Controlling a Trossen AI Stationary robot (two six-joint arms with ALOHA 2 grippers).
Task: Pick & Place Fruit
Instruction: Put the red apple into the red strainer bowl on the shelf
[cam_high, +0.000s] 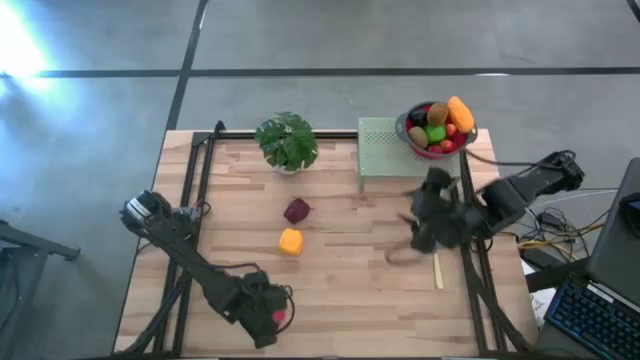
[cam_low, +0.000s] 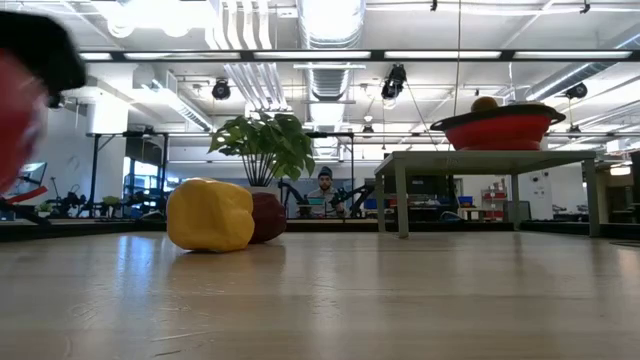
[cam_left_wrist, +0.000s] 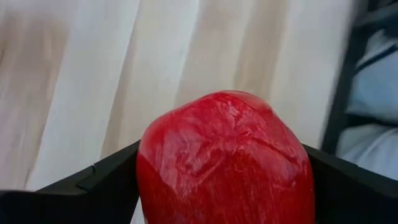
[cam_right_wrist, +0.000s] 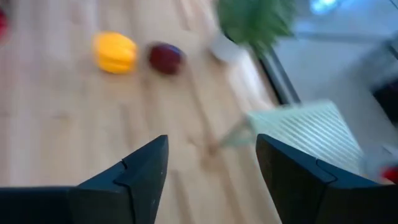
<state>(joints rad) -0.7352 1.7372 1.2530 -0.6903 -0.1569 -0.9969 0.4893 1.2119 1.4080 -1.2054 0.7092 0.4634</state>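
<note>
Low view: yellow fruit (cam_low: 209, 214) hides maroon fruit (cam_low: 267, 217).

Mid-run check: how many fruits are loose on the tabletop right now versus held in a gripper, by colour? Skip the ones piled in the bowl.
Yellow fruit, loose on the table: 1
Maroon fruit, loose beside it: 1
Red fruit, clamped in the left gripper: 1
Right gripper, open and carrying nothing: 0
Total outside the red bowl: 3
</note>
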